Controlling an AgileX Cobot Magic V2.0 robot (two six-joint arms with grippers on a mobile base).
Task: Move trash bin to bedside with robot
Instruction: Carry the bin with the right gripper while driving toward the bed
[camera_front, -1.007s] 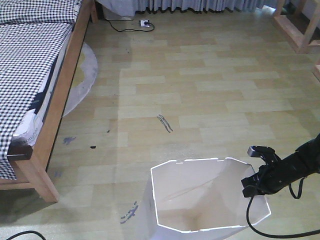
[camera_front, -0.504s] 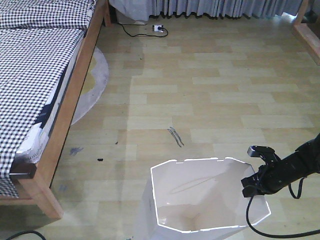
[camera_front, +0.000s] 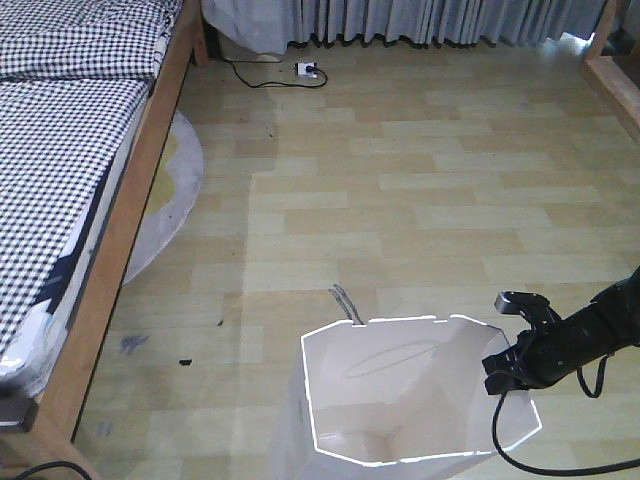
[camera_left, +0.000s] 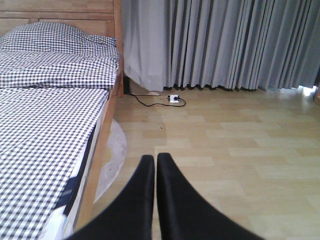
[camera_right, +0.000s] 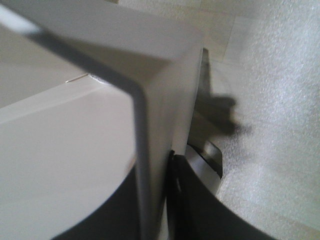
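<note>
pale wood-plank flooring (camera_front: 430, 200) fills the room and runs far to long grey pleated curtains (camera_left: 225, 45), with a white power strip (camera_front: 307, 69) at their foot. the white thin-walled plastic trash bin with the angular notched rim (camera_front: 400, 395) is held up off the floor at the near edge of the front view, a little right of centre. the small black right gripper (camera_front: 503, 372), on its slim black arm, sits at the bin's right rim. the right wrist view shows its fingers (camera_right: 200, 215) pressed on either side of the thin white wall, so it is clamped on the bin. the left gripper (camera_left: 152, 195) is out of the front view; its own camera shows the black fingers closed together on nothing, aimed along the floor toward the curtains. the bed with the light brown wooden frame and black-and-white small-checked bedding (camera_front: 60, 140) lies along the left of the scene, well apart from the bin, its long side rail running near to far above a round grey rug (camera_front: 175, 190). the bedside is therefore left of the bin, on the side opposite the gripped rim, and the bin sits between the right gripper and the bed. i judge the coming move has to go leftward with the bin leading, ending just beside the rail.
</note>
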